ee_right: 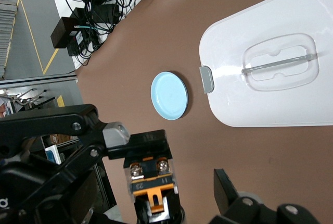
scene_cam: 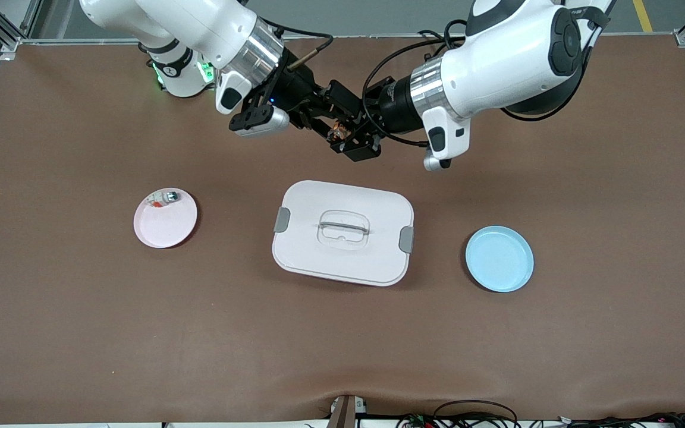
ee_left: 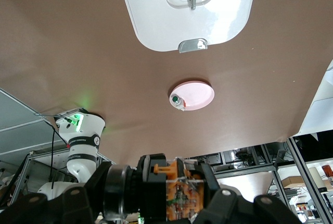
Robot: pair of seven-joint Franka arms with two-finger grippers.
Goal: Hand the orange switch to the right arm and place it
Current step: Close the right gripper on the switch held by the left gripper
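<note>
Left pincer [scene_cam: 347, 135], clamped on the orange switch [scene_cam: 339, 129] in the air over bare bench [scene_cam: 342, 356], presents it directly between the wide-open fingers of the right pincer [scene_cam: 319, 122], which meets it head-on.

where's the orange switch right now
The orange switch is up in the air, pinched in the left gripper, over bare table between the robots' bases and the white lidded box; the open right gripper flanks it.
</note>
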